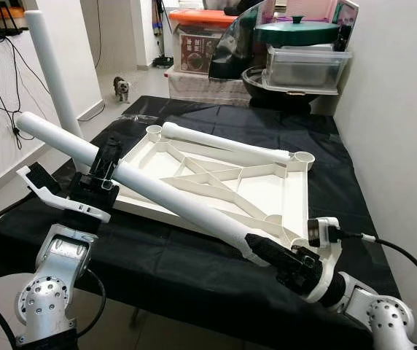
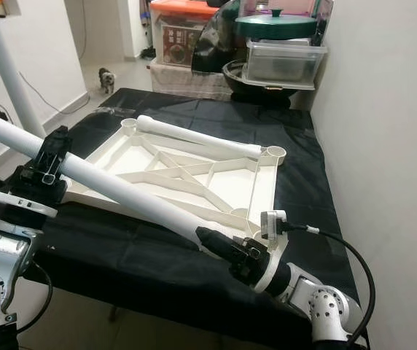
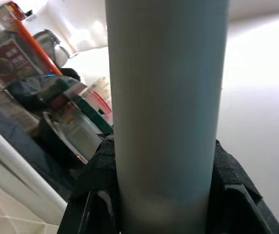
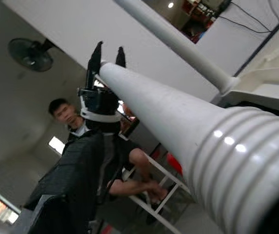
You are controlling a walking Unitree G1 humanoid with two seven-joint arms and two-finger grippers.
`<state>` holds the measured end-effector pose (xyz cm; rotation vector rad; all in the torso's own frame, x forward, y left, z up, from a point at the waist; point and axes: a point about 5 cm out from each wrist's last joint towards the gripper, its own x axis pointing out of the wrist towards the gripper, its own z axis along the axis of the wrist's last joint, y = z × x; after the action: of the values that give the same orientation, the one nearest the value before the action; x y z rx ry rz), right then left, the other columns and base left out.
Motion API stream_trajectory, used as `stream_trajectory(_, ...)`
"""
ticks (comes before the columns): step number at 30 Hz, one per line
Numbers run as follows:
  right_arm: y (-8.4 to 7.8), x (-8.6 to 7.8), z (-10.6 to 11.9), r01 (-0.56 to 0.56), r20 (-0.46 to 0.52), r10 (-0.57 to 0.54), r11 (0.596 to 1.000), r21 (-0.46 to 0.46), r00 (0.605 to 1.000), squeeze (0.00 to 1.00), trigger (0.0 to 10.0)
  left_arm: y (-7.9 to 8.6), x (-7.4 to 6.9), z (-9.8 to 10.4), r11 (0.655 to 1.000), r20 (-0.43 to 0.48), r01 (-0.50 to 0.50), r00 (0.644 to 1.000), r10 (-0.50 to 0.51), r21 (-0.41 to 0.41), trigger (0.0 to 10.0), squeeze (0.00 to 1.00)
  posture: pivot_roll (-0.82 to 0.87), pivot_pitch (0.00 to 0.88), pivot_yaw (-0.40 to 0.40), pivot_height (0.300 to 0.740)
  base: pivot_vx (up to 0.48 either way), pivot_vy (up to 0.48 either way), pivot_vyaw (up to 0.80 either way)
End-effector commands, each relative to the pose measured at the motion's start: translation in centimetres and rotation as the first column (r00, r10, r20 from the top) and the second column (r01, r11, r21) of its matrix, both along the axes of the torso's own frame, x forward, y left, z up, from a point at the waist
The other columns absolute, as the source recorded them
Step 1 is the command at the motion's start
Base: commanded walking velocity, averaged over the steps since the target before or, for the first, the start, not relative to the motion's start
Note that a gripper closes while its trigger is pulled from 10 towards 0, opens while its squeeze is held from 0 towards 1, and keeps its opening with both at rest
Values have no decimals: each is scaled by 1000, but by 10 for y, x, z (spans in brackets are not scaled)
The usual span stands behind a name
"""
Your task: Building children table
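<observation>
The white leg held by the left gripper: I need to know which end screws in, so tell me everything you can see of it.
The white leg is a long, smooth round tube, plastic by its look, held slanted above the upturned tabletop. The left gripper clamps it partway along; the right gripper is beside its lower end, which has ridged rings like a thread. Its upper end is plain and rounded, jutting past the black-covered table's edge.

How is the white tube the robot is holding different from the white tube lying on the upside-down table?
The held leg is up in the air and slanted, gripped by the left gripper; the lying leg rests along the far edge of the tabletop, touched by neither gripper. The held leg crosses the near side; the lying leg stays farther back. Both are white and round.
</observation>
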<state>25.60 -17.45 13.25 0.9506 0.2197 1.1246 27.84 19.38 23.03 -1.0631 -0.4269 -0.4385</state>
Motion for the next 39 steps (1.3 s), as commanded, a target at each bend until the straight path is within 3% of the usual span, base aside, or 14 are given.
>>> stream_trajectory(1,-9,4,-4,57,-10,-58,998,-37,998,0,10000,6,2,-3,999,-29,-34,999,34,15,10000,0,149,0,-56,740,0,0,0)
stream_trajectory(6,-37,11,-22,191,-78,-202,973,-127,976,0,10000,13,6,15,998,11,-63,998,63,-9,10000,0,147,0,-59,740,0,0,0)
stream_trajectory(13,-45,12,-28,236,-88,-252,959,-159,964,0,10000,14,9,25,997,33,-77,996,78,-10,10000,0,146,0,-59,740,0,0,0)
stream_trajectory(15,-59,22,-29,373,-57,-395,899,-230,917,0,10000,15,12,35,995,53,-98,994,98,0,10000,0,149,0,-57,740,0,0,0)
stream_trajectory(17,-59,22,-29,373,-57,-395,899,-230,917,0,10000,15,12,35,995,53,-98,994,98,0,10000,0,149,0,-57,740,0,0,0)
stream_trajectory(19,-77,46,-16,595,4,-623,745,-300,782,0,10000,15,17,42,982,59,-157,987,151,109,10000,0,140,0,-45,740,0,0,0)
stream_trajectory(20,-77,46,-16,595,4,-623,745,-300,782,0,10000,15,17,42,982,59,-157,987,151,109,10000,0,140,0,-45,740,0,0,0)
stream_trajectory(21,-81,54,-8,659,27,-686,686,-308,727,0,10000,15,20,43,965,55,-195,981,188,176,10000,0,140,0,-45,740,0,0,0)
stream_trajectory(22,-81,54,-8,659,27,-686,686,-308,727,0,10000,15,20,43,965,55,-195,981,188,176,10000,0,140,0,-45,740,0,0,0)
stream_trajectory(23,-81,61,0,697,69,-720,638,-328,691,0,10000,14,23,43,949,53,-221,975,215,223,10000,0,140,0,-46,740,0,0,-494)
stream_trajectory(26,-81,65,5,715,101,-732,611,-339,673,0,10000,14,26,44,940,51,-235,972,229,246,10000,0,140,0,-46,740,0,0,-677)
stream_trajectory(28,-76,75,17,761,194,-755,536,-365,626,0,10000,11,29,46,925,51,-256,966,252,282,10000,0,140,0,-39,740,0,0,-775)
stream_trajectory(35,-36,83,46,761,390,-654,546,-349,648,0,10000,1,33,57,892,77,-265,964,255,365,10000,0,139,0,-33,740,0,0,-780)
stream_trajectory(39,-24,83,50,748,424,-617,571,-339,663,0,10000,-7,32,63,881,110,-257,966,232,397,10000,0,141,0,-34,740,0,0,-780)
